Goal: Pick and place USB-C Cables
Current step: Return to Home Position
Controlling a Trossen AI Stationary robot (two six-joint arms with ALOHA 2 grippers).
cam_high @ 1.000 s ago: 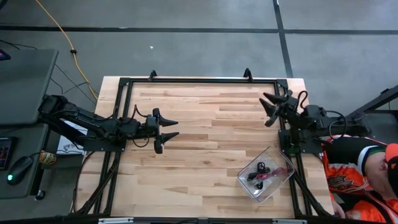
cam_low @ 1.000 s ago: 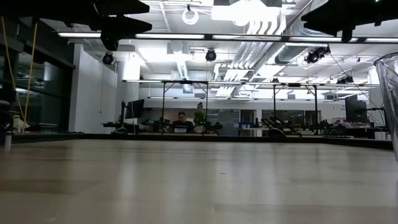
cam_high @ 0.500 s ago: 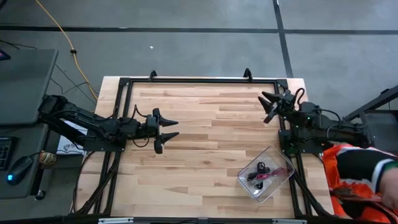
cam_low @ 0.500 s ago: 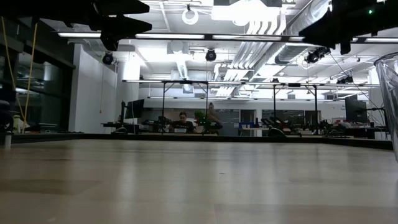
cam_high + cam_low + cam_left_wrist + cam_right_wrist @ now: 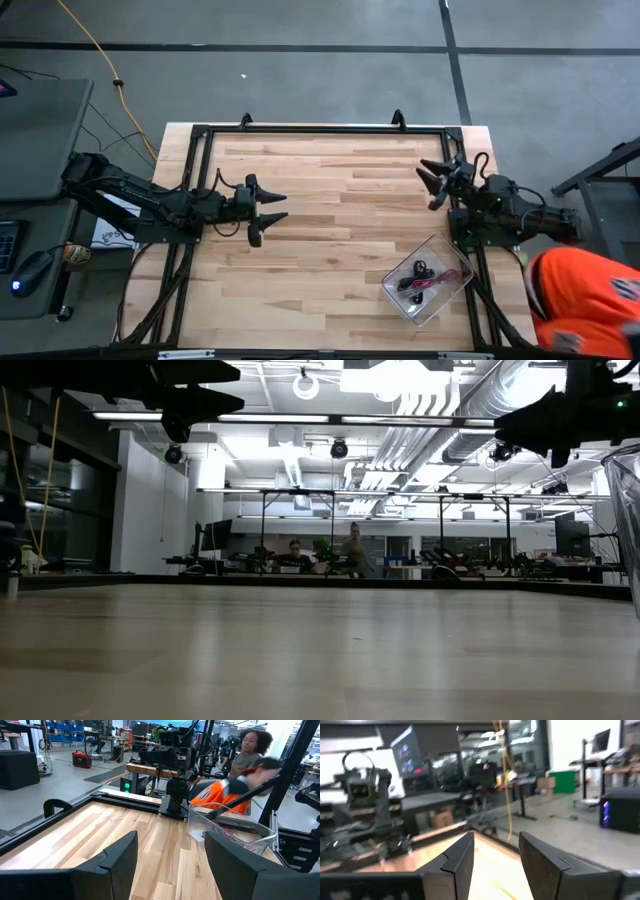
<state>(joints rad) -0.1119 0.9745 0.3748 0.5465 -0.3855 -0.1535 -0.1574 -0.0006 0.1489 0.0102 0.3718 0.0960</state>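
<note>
Middle: bare light wooden tabletop (image 5: 340,235), free between the arms.
Left side: left gripper (image 5: 285,206) juts in, fingers apart.
Right edge: right gripper (image 5: 425,186), fingers apart.
Near-right corner: clear plastic bin (image 5: 437,303) holding bundled cables (image 5: 420,277) blocks.
Rim: black metal frame (image 5: 320,128).

My right gripper (image 5: 430,186) has drifted a touch toward the near edge of the table (image 5: 330,250) since a second ago. The arm behind it has settled lower and flatter along the table's right side — in the low view its dark shape has dropped and slid rightward. The person in orange (image 5: 585,300) off the near right corner has bent over, and only the orange back shows now. Far off in the room, a standing person (image 5: 354,550) has walked rightward — past the seated person (image 5: 292,552).
</note>
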